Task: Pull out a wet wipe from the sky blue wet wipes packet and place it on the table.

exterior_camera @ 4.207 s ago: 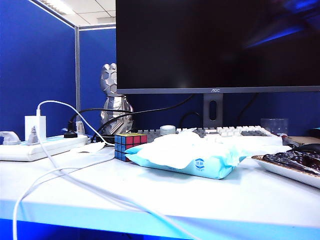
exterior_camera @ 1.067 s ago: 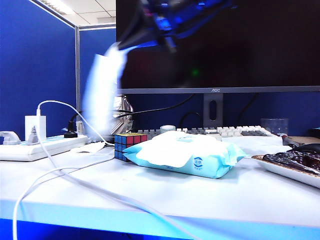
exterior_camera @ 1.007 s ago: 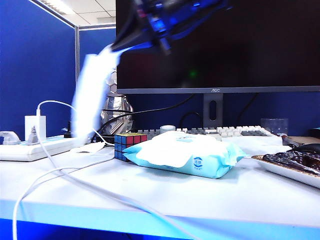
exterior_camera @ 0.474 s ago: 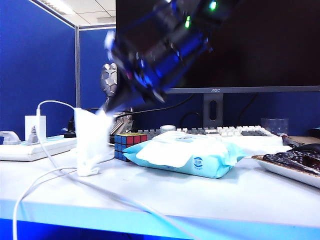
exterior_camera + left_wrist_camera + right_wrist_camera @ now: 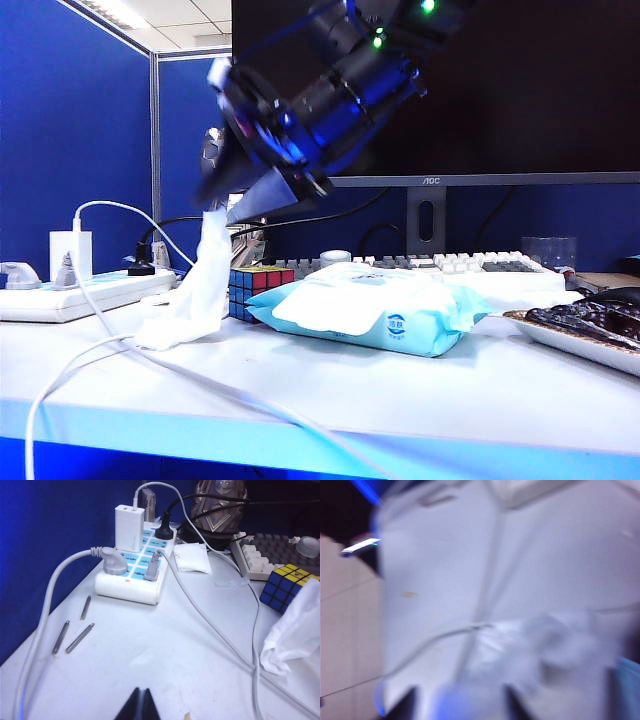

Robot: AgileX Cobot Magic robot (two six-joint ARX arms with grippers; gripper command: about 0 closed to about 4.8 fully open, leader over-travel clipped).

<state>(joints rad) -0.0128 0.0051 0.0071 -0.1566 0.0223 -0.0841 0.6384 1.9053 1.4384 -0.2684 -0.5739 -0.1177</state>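
Exterior view low at table point(image 5: 420, 385) edge, facing the monitor point(image 5: 450, 90), left wrist view high, angled down, right wrist view close, blurred, both sharing the wet wipe point(image 5: 200, 290), cube point(image 5: 287, 586)

Right arm point(image 5: 340, 75): dark housing, black with a blue sheen under the room's light, built of stacked cylindrical sections. Two small green indicator lights show near its upper end. A round, flange-like collar sits where the wrist meets the right gripper point(image 5: 225, 205). The gripper's fingers are flat, tapering, grey-black blades; motion blur hides finer detail such as screws or markings. In the right wrist view only two dark finger stubs show at the frame edge, heavily blurred.

Left gripper point(image 5: 140, 706): two thin black fingertips, wedge-shaped, pressed together to a point. More of the left arm, dark with lit strips, is visible at the upper left of the right wrist view.
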